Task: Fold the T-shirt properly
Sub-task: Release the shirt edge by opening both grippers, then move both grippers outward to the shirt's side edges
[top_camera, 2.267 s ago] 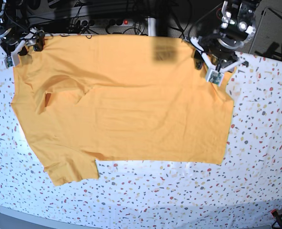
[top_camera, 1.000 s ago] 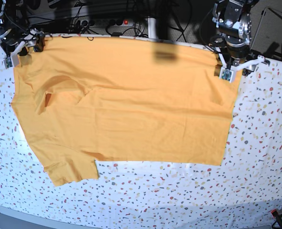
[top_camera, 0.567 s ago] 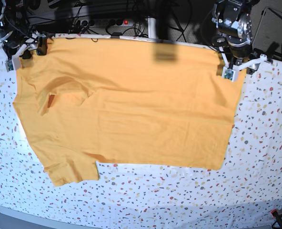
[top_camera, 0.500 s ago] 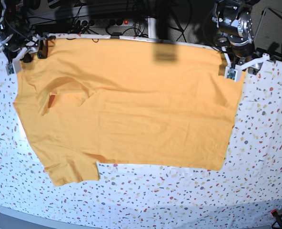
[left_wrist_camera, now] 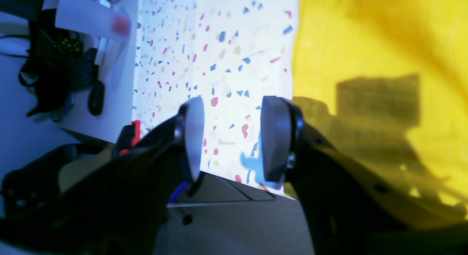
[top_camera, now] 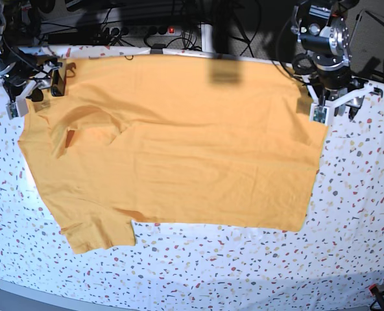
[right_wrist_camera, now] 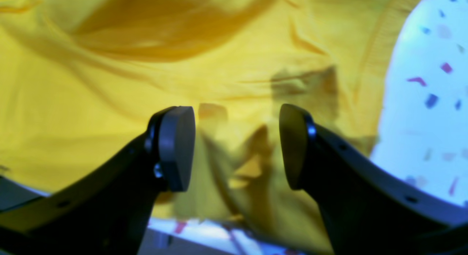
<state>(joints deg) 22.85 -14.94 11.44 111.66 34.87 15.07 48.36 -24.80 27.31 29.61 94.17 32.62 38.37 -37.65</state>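
Note:
The mustard-orange T-shirt (top_camera: 179, 136) lies spread flat across the speckled tablecloth (top_camera: 257, 265), one sleeve (top_camera: 95, 230) pointing to the near left. My left gripper (top_camera: 340, 105) hovers at the shirt's far right corner. In the left wrist view this gripper (left_wrist_camera: 232, 138) is open over bare cloth, just beside the T-shirt's edge (left_wrist_camera: 365, 46). My right gripper (top_camera: 35, 91) sits at the far left corner. The right wrist view shows it (right_wrist_camera: 234, 145) open above a small bunched fold of the T-shirt (right_wrist_camera: 109, 83). Neither holds anything.
A wrinkled fold (top_camera: 69, 133) runs through the shirt's left part. Cables and a power strip (top_camera: 159, 29) lie beyond the table's far edge. A red clamp (top_camera: 373, 289) sits at the near right corner.
My left gripper moved right and slightly nearer, off the shirt's far right corner, which now lies stretched further out. My right gripper shifted slightly nearer along the far left corner.

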